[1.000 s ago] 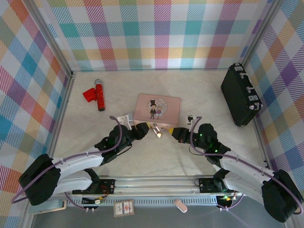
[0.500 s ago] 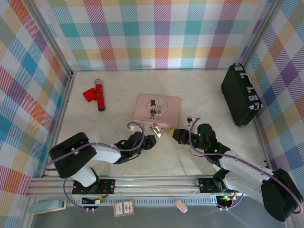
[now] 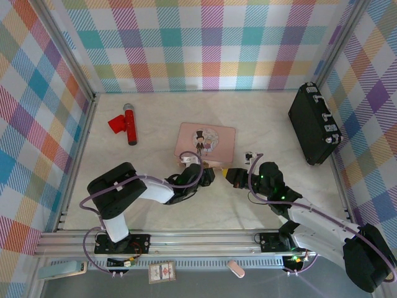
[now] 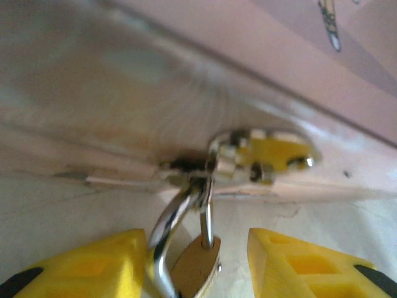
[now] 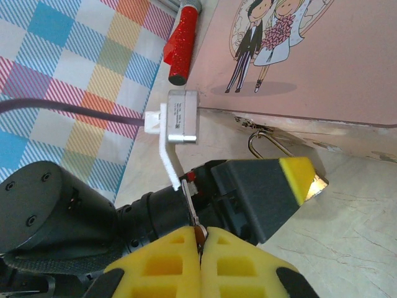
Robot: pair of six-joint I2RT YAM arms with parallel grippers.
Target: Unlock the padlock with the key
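The left gripper (image 4: 197, 247) is standing part-open, its yellow pads (image 4: 93, 267) flanking the padlock (image 4: 196, 270) without clamping it: one pad is sitting right by the silvery shackle while the other is showing clear table beside the brass body. The right gripper (image 5: 200, 264) is pressing its jaws fully together on the key (image 5: 192, 214), whose thin grey blade is poking out from between the tips, near the left arm's finger and short of the lock. The padlock is hanging at the near front edge of the pink box (image 5: 335, 74), with its shackle threaded through the small metal hasp (image 4: 260, 152). By my reading, the task is sitting in its early middle. The key is in hand and both arms are gathering at the lock, but the shackle is looking closed, the keyhole is not showing, and seating the key, turning it and freeing the shackle are all waiting to be done. On the box lid a cartoon bride and groom are posing, with no lettering legible. Farther out, a red object (image 3: 124, 124) and a black case (image 3: 313, 124) are lying on the table (image 3: 260, 118), neither offering readable writing.
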